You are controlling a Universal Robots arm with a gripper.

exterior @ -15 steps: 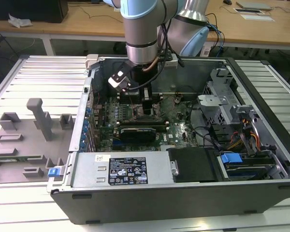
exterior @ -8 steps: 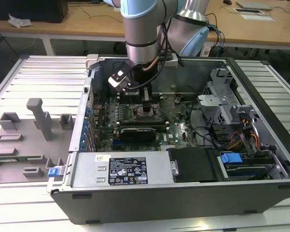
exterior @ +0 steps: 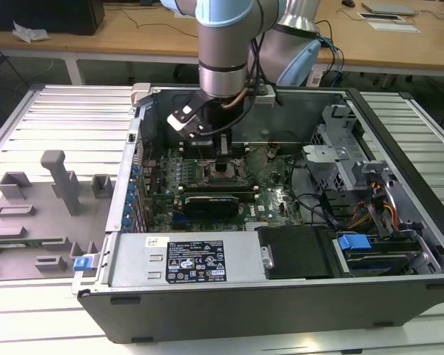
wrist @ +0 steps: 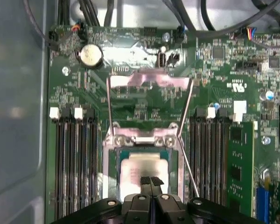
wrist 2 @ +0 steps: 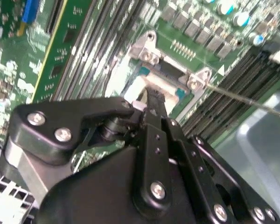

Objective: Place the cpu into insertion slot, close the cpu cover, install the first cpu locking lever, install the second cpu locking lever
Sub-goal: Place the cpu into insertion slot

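Inside the case: the arm reaches down into the open computer case [exterior: 281,310], and the gripper [exterior: 223,157] is low over the green circuit board [wrist: 214,84].
Gripper: fingers drawn together, tips side by side, nothing seen between them. In the first wrist view the gripper [wrist: 150,181] sits right over the chip's near edge; I can't tell whether it touches.
Chip: the cpu [wrist: 137,167] lies flat in the socket [wrist: 111,161], pale face up.
Socket: mid-board, between the two banks of black memory slots [wrist: 74,163].
Cover: the silver frame [wrist: 149,80] is swung up and open, standing off the far side of the socket.
Lever: a thin metal rod [wrist: 188,165] slants up beside the socket, unlatched; in the second wrist view this rod [wrist 2: 242,100] juts out over the memory slots.
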